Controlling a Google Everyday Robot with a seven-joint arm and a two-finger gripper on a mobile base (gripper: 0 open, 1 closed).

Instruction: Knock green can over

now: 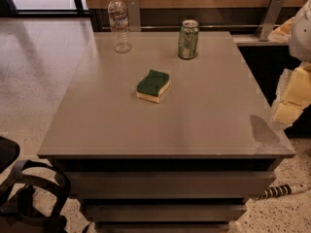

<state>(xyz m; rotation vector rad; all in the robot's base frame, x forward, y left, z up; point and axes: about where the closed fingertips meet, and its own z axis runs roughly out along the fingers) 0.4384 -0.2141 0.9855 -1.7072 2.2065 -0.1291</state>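
The green can stands upright near the far edge of the grey table, right of centre, with a silver top rim and pale markings on its side. My gripper is at the right edge of the view, pale yellow and white, beside and just off the table's right side. It is well to the right of the can and nearer to me, not touching it. Nothing shows in the gripper.
A clear plastic water bottle stands at the table's far left. A green-topped yellow sponge lies mid-table. A wood wall with metal brackets runs behind. A dark bag lies on the floor at lower left.
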